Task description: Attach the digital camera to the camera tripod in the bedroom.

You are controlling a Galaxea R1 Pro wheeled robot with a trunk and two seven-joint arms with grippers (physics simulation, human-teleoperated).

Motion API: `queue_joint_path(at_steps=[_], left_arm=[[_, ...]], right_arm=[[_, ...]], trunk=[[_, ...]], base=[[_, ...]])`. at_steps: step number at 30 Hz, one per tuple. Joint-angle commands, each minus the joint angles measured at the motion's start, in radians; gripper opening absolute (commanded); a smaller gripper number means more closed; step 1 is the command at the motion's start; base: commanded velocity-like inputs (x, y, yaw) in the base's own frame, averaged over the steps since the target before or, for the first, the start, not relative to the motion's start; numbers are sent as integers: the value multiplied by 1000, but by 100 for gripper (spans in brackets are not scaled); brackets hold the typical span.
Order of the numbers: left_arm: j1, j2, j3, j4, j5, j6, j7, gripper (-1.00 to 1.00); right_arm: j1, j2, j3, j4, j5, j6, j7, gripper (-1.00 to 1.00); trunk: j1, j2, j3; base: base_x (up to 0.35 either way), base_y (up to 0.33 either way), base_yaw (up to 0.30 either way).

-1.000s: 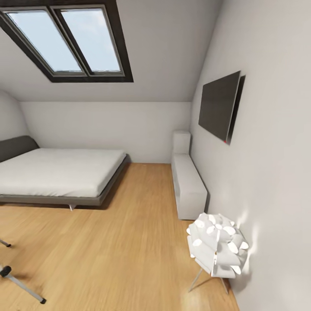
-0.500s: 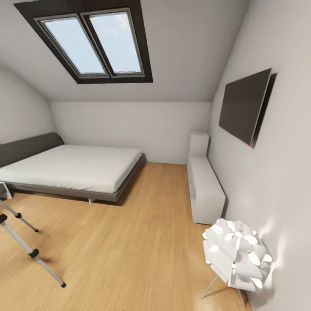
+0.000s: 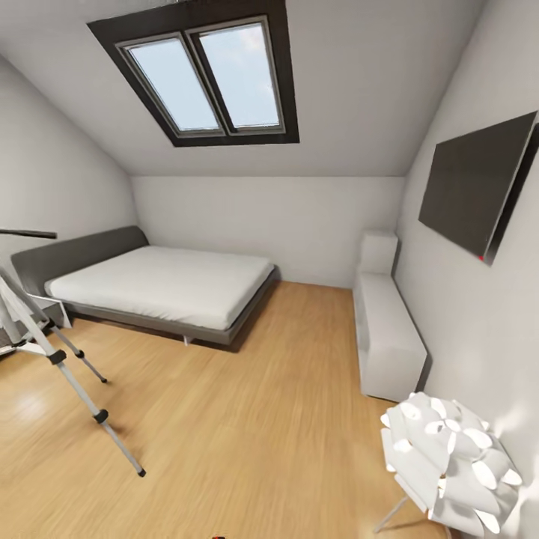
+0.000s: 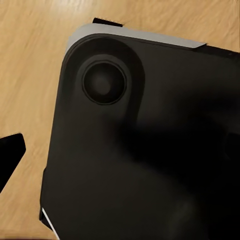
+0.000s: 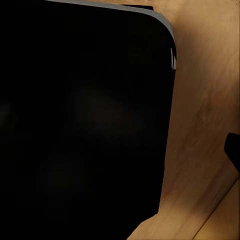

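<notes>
The camera tripod (image 3: pixel 75 382) stands at the left edge of the head view, cut off by the frame. Two silver legs with black joints reach down to the wood floor, and its long black handle (image 3: pixel 26 233) sticks out above them. The bedroom shows white sloped walls, a dark-framed skylight (image 3: pixel 209 78) and a low grey bed (image 3: pixel 165 284) with a white mattress. The digital camera just shows at the bottom edge of the head view. In the left wrist view a dark fingertip (image 4: pixel 10 155) shows beside the robot's black base (image 4: pixel 140 150). The right wrist view has a dark tip (image 5: pixel 233 150) at its edge.
A white low cabinet (image 3: pixel 385 337) runs along the right wall under a dark wall screen (image 3: pixel 475 191). A white petal-shaped lamp (image 3: pixel 449 464) on thin legs stands near right. Open wood floor (image 3: pixel 247 419) lies between the tripod, bed and cabinet.
The whole head view has swung left, so the camera moved. The tripod's legs and handle have come further into the picture; bed, cabinet and lamp have slid to the right.
</notes>
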Motion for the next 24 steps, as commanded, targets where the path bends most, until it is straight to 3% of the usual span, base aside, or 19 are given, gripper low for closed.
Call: queue_joint_path(at_steps=[1, 9, 24], left_arm=[[0, 0, 2, -1, 6, -2, -1, 100], [0, 0, 2, -1, 6, -2, -1, 100], [0, -2, 2, -1, 4, -3, -1, 100]], right_arm=[[0, 0, 0, 1, 5, -3, 0, 100], [-1, -1, -1, 1, 4, -3, 0, 100], [-1, -3, 1, 1, 4, -3, 3, 100]], trunk=[[0, 0, -1], [0, 0, -1], [0, 0, -1]], base=[[0, 0, 267], [0, 0, 230], [0, 0, 15]])
